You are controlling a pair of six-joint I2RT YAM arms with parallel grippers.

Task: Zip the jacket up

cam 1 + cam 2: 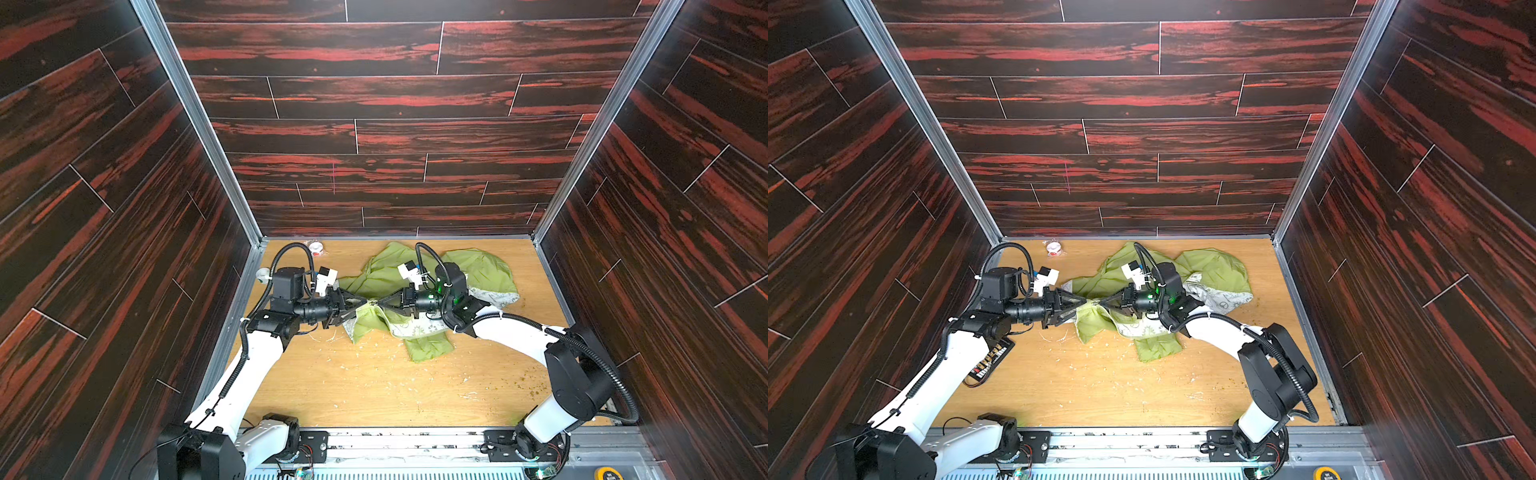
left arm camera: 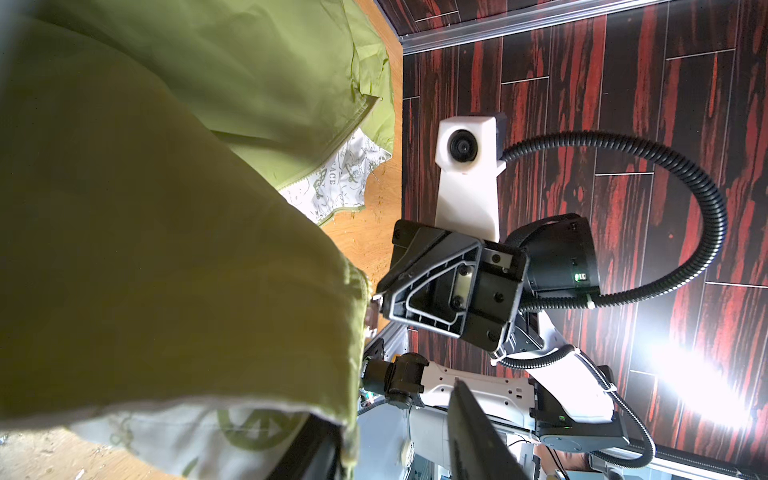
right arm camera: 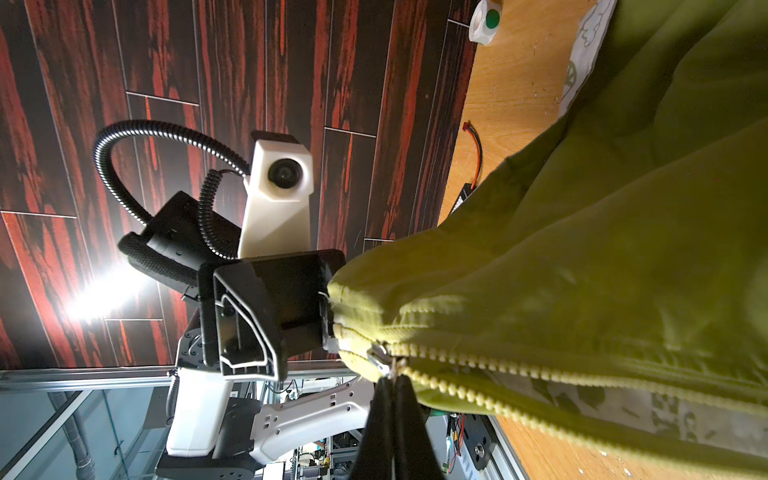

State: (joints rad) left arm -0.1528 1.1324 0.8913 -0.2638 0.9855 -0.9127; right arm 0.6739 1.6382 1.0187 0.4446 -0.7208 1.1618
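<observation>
- The tabletop [image 1: 374, 386] is bright and evenly lit in both top views, while the dark, red-streaked walls [image 1: 395, 95] stay dim.
- Shadows under the arms are short and soft.
- The metal corner posts [image 1: 195, 120] look straight and slant outward toward the top.
- A hard white glare [image 2: 698, 374] blooms on the wall in the left wrist view, and a similar bloom [image 3: 104, 291] shows in the right wrist view.
- Close to the lens, the jacket [image 2: 145, 249] is soft and shaded. The zipper teeth [image 3: 519, 370] look crisp, and the near fingers [image 3: 409, 432] are a blurred dark shape.
</observation>
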